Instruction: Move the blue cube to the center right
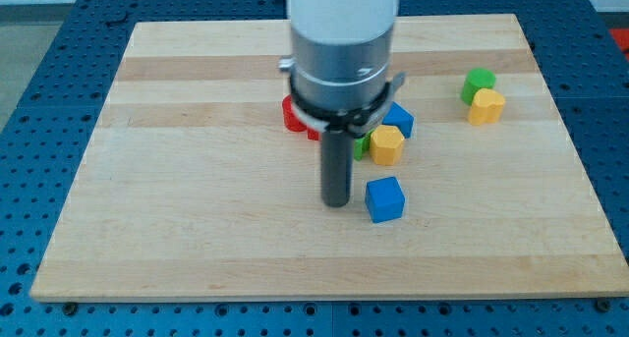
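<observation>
The blue cube (pixel 385 199) lies on the wooden board (pixel 197 180), a little below the board's middle. My tip (pixel 337 201) rests on the board just to the view's left of the blue cube, with a small gap between them. A second blue block (pixel 400 119) lies higher up, partly behind the arm's grey body (pixel 342 62).
A yellow block (pixel 387 144) sits above the blue cube, with a green block (pixel 362 145) half hidden beside it. Red blocks (pixel 293 115) show behind the arm. A green block (pixel 479 83) and a yellow block (pixel 486 107) touch near the view's upper right.
</observation>
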### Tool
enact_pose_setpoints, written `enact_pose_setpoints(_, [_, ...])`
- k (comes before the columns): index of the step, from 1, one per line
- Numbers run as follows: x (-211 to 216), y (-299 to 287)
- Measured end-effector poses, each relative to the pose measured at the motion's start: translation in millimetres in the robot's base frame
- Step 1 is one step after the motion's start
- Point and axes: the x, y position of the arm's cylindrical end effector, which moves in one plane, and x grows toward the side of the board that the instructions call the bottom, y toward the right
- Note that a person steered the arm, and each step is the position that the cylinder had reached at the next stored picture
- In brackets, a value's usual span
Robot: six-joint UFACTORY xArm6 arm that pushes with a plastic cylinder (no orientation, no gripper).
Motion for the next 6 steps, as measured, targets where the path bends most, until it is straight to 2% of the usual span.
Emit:
enact_pose_setpoints(1, [33, 1])
enact_pose_setpoints(3, [14, 93])
enact_pose_setpoints(4, [14, 99])
enact_pose_setpoints(5, [19, 60])
enact_pose_setpoints(6, [-1, 51])
